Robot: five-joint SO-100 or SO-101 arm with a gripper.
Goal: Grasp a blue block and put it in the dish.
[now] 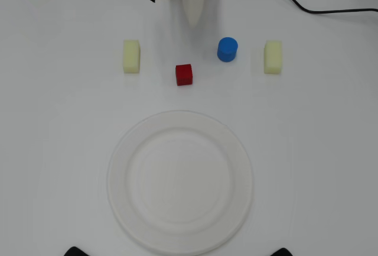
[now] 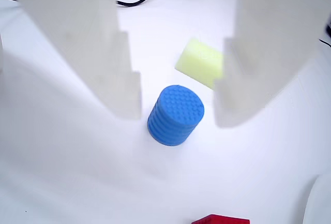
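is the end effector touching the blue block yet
Apart. The wrist view shows the end effector open, white table visible between each finger and the blue block.

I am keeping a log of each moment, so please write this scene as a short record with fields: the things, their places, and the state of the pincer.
blue block: upright on the table, not yet gripped; in the wrist view it lies just ahead of the open fingers
pincer: open, holding nothing
dish: white, nothing on it
red cube: overhead, left of the blue block, between it and the dish
yellow blocks: two, one far left, one far right overhead
cable: black, upper right
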